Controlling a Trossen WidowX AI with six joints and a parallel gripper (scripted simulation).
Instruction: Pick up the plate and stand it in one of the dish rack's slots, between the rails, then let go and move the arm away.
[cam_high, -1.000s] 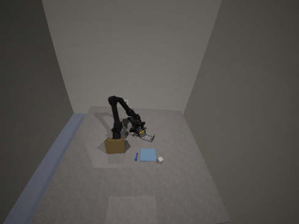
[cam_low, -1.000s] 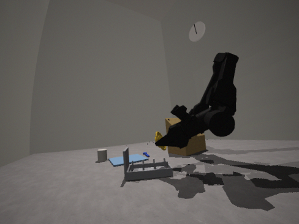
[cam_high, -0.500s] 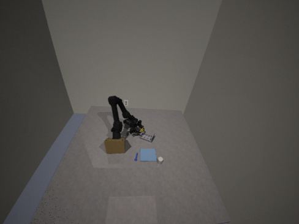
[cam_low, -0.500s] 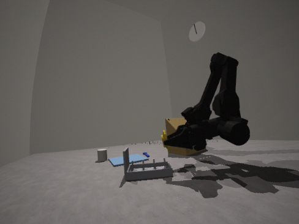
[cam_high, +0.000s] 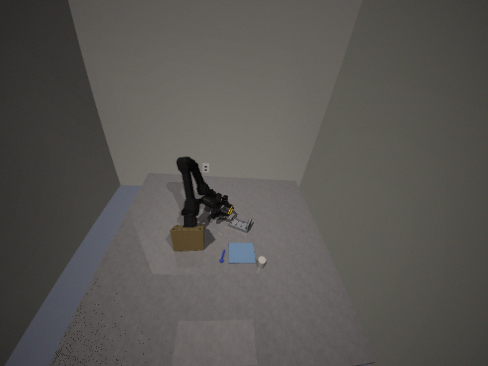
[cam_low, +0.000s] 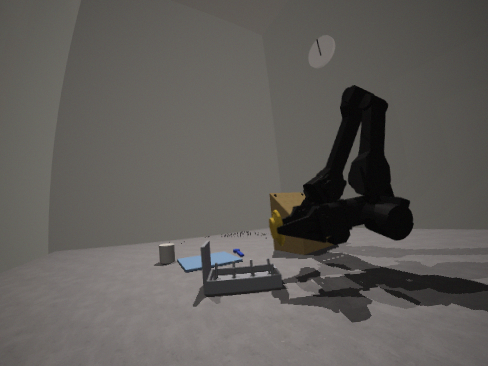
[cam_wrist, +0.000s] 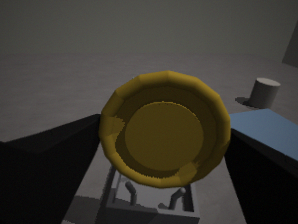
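Grey speckled bench (cam_low: 125, 320) carried all items under plain grey walls. Black fingers were clenched on the round yellow plate (cam_wrist: 165, 136), holding it on edge, clear of the bench. Below and just ahead of them stood the grey dish rack with upright rails (cam_low: 240, 276); beyond lay a flat blue mat (cam_low: 207, 260) and white cylinder cup (cam_low: 166, 253).

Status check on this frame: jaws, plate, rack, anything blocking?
Gripper jaws shut on the yellow plate, held on edge. Plate above the dish rack, not yet slotted. Nothing between plate and rails.
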